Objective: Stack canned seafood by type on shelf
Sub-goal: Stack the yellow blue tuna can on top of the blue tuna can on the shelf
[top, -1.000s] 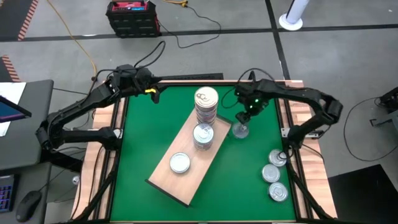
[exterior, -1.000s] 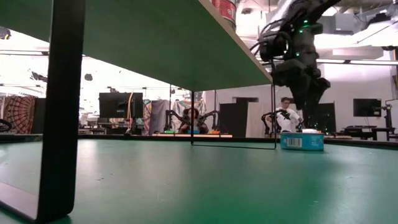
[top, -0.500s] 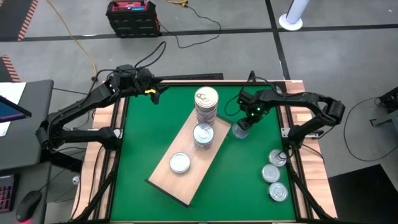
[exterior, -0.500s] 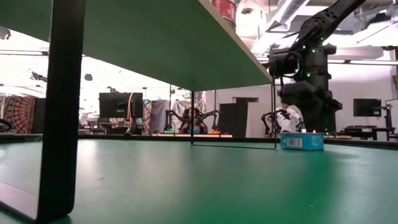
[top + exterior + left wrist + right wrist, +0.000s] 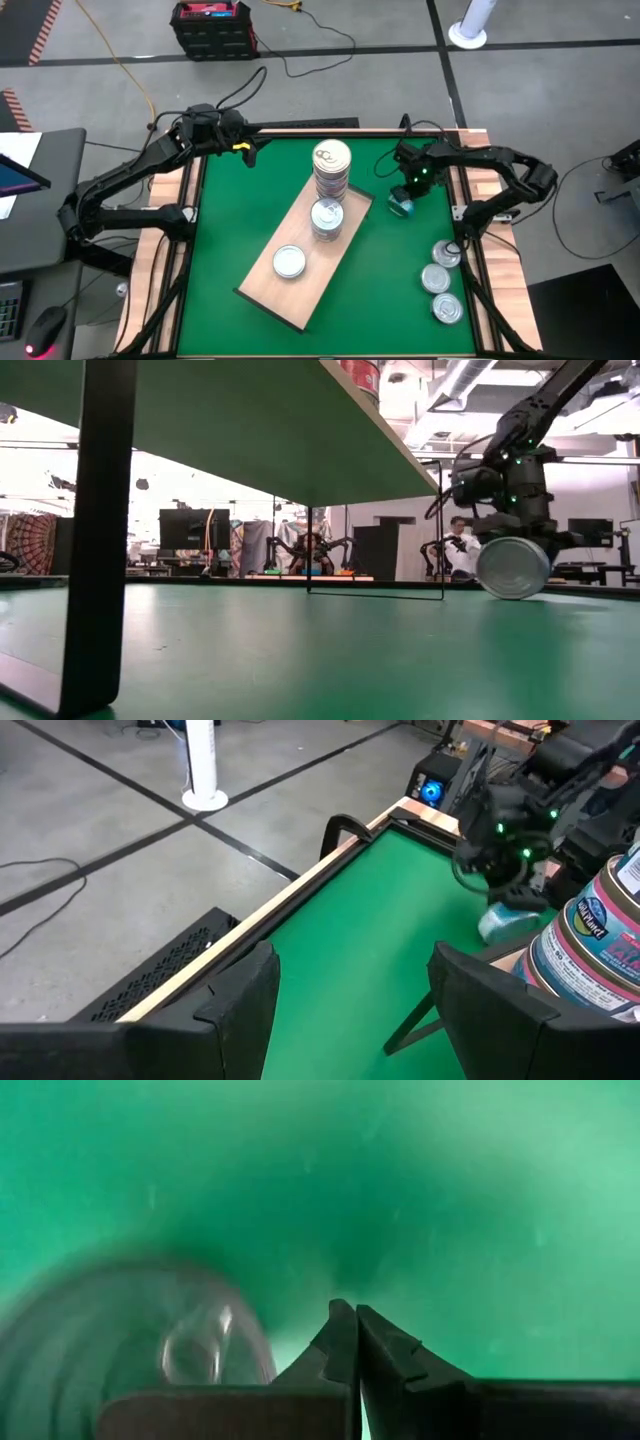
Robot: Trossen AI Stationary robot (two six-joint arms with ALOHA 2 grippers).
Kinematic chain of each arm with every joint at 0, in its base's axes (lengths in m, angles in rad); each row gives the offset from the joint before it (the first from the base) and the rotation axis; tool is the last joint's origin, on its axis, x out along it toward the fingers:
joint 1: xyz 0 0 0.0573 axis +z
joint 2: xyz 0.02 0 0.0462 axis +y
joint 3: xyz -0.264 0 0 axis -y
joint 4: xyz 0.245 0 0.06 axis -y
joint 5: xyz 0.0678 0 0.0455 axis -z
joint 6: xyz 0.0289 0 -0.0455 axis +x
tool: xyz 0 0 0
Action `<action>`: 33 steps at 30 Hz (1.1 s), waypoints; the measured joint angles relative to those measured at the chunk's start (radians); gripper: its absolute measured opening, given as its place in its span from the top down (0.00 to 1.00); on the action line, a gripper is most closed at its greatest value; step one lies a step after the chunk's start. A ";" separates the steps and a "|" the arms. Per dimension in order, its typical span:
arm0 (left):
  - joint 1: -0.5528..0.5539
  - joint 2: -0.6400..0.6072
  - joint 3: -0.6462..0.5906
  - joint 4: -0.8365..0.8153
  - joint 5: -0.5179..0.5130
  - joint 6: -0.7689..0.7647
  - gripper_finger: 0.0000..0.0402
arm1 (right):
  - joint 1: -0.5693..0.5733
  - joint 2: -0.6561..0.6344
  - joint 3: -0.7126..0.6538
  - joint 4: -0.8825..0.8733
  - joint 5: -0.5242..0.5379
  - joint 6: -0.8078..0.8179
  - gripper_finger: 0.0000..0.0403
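The shelf [image 5: 300, 272] is a tan board on dark legs in the middle of the green table. It carries a tall stack of tins [image 5: 331, 165], a shorter stack [image 5: 327, 218] and a single tin [image 5: 289, 262]. Right of the shelf, one teal-sided tin [image 5: 400, 207] stands tipped up on its rim, its round face [image 5: 513, 567] toward the low camera. My right gripper [image 5: 355, 1335] is shut just above and beside this tin, with nothing between its fingers. My left gripper [image 5: 350, 1010] waits open at the table's far left corner. My right gripper points down with its fingers shut on each other, and the tipped tin [image 5: 130, 1345] lies beside one finger rather than between them. I cannot tell whether that finger touches the tin's rim.
Three more tins [image 5: 436, 279] lie flat near the table's right edge. The wooden table rim [image 5: 470, 215] runs close to the right gripper. Open green surface lies left of the shelf. People and other robot arms show in the room behind the table.
My right gripper has come down toward the lone tin, moved a little toward the table's right edge and shut without taking the tin. The tin, which lay flat, has tipped up onto its rim and shifted slightly rightward.
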 joint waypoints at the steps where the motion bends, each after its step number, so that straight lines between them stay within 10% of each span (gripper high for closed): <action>1: 0.000 0.000 0.000 -0.001 0.000 -0.001 0.39 | -0.023 -0.005 0.003 -0.001 0.008 0.000 0.92; 13: -0.001 0.000 0.000 0.000 0.008 -0.011 0.39 | -0.080 -0.228 0.186 -0.259 0.027 -0.330 0.85; 26: -0.001 0.000 0.000 0.016 0.022 0.006 0.39 | 0.223 -0.282 0.237 -0.376 0.039 -0.488 0.13; 33: -0.001 0.000 0.000 0.015 0.023 -0.010 0.39 | 0.330 -0.263 0.111 -0.325 0.187 -0.513 0.06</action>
